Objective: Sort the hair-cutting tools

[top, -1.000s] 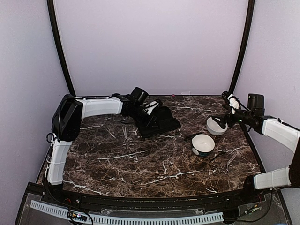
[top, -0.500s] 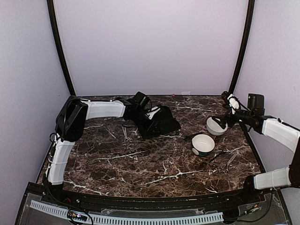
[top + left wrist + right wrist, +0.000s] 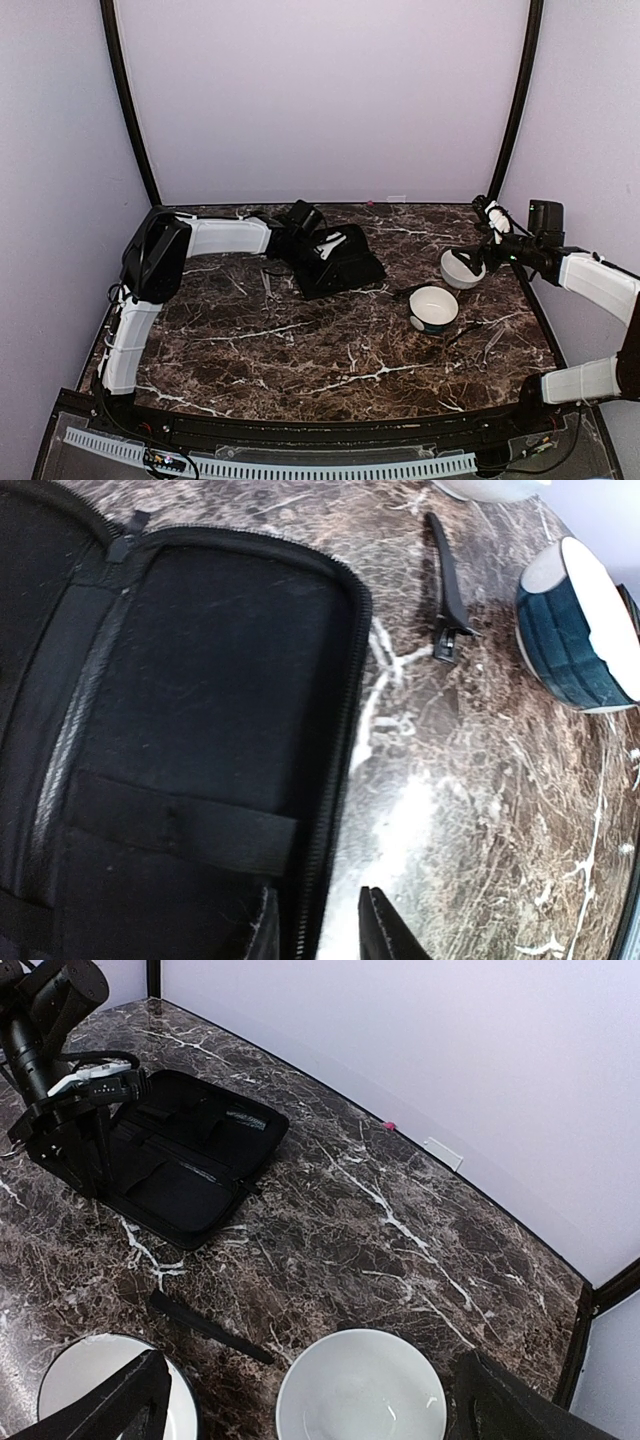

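Surface: a dark brown marbled surface (image 3: 300, 350) is carrying everything; in the top view the arm bases are sitting at 7 and 5 o'clock.
Case: a flat black zip case (image 3: 340, 262) is lying open at about 12 o'clock from the surface's middle, with its dark lining and elastic bands facing up.
Left arm: the left arm (image 3: 215, 232) is reaching from its base at 7 o'clock up and across to the case.
Left gripper: the left gripper (image 3: 315, 900) is hanging low over the case. Its jaws are standing partly apart and straddling the zipped rim, one side over the lining and the other over bare marble. I cannot tell whether they are pinching the rim, since only the tips are entering the wrist view.
Hair tool: a slim dark hair clip (image 3: 445, 580) is lying flat on the bare surface between the case and the bowls, touching neither.
Near bowl: a teal-sided bowl (image 3: 433, 308) with a white inside is standing upright at about 3 o'clock from the surface's middle. The clip is lying at its 10 o'clock, near but apart.
Far bowl: an all-white bowl (image 3: 462, 268) is standing upright just beside the teal-sided one, at its 1 o'clock.
Right arm: the right arm (image 3: 595, 280) is coming in from the 3 o'clock edge.
Right gripper: the right gripper (image 3: 315, 1360) is hovering above the all-white bowl with its jaws spread wide, gripping nothing.
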### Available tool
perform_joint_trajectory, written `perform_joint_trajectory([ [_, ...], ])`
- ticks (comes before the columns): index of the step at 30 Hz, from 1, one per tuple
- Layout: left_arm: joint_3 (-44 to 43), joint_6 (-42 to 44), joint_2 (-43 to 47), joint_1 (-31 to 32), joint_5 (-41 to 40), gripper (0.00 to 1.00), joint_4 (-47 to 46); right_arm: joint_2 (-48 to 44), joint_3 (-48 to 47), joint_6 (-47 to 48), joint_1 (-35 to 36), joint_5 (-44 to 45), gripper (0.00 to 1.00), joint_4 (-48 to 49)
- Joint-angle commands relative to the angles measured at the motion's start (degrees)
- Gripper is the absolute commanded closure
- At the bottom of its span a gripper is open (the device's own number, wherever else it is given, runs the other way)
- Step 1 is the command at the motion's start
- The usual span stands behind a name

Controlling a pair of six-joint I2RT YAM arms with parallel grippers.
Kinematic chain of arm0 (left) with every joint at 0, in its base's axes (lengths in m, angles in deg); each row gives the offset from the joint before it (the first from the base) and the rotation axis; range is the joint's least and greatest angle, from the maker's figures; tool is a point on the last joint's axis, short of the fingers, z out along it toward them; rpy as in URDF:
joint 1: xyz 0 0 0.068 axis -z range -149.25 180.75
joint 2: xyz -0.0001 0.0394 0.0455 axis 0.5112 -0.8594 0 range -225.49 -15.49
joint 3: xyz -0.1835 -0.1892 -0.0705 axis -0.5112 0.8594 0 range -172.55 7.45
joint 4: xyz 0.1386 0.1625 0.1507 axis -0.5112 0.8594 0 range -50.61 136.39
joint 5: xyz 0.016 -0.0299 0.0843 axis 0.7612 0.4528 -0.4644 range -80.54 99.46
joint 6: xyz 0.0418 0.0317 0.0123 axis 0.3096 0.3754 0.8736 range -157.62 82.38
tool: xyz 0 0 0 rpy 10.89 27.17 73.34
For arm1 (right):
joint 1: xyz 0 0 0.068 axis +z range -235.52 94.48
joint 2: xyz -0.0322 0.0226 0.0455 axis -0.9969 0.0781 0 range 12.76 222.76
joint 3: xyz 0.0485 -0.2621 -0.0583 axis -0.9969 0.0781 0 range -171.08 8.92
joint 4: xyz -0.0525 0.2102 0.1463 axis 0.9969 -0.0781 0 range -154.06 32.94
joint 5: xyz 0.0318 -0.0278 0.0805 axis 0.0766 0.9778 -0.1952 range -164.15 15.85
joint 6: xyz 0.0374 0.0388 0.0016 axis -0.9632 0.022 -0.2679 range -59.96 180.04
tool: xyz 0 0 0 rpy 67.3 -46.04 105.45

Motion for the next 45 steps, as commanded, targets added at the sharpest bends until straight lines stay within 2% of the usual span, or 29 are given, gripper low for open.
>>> perform_joint_trajectory([
  [1,-0.52,2.51,0.42,0.82,2.91,0.72,0.2,0.24,-0.49,0.28,0.28,-0.88,0.01,0.07],
  [3,-0.21,2.96,0.36,1.06,1.6,0.74,-0.15,0.26,-0.52,0.31,0.22,-0.89,0.01,0.13],
  [7,-0.02,3.71,0.37,1.48,-1.99,0.85,-0.4,0.36,-0.47,0.38,0.22,-0.9,0.01,0.09],
  [14,-0.31,5.23,1.02,2.28,-2.39,1.0,1.84,0.5,-0.47,0.4,0.21,-0.93,0.01,0.07],
  [20,2.31,8.03,4.78,4.66,-3.09,1.0,5.77,0.57,-0.39,0.52,0.21,-1.0,0.01,0.05],
  [29,17.15,9.89,15.52,9.06,-3.05,1.0,6.49,2.46,-1.08,0.73,0.26,-1.53,0.01,-0.74],
  [33,23.65,9.97,19.54,12.1,-1.38,1.0,3.88,2.79,-1.18,0.76,0.33,-1.46,0.01,-0.89],
  [45,31.28,7.15,22.19,17.21,-3.56,1.0,4.69,4.1,-1.05,0.64,0.32,-0.74,0.01,-0.77],
])
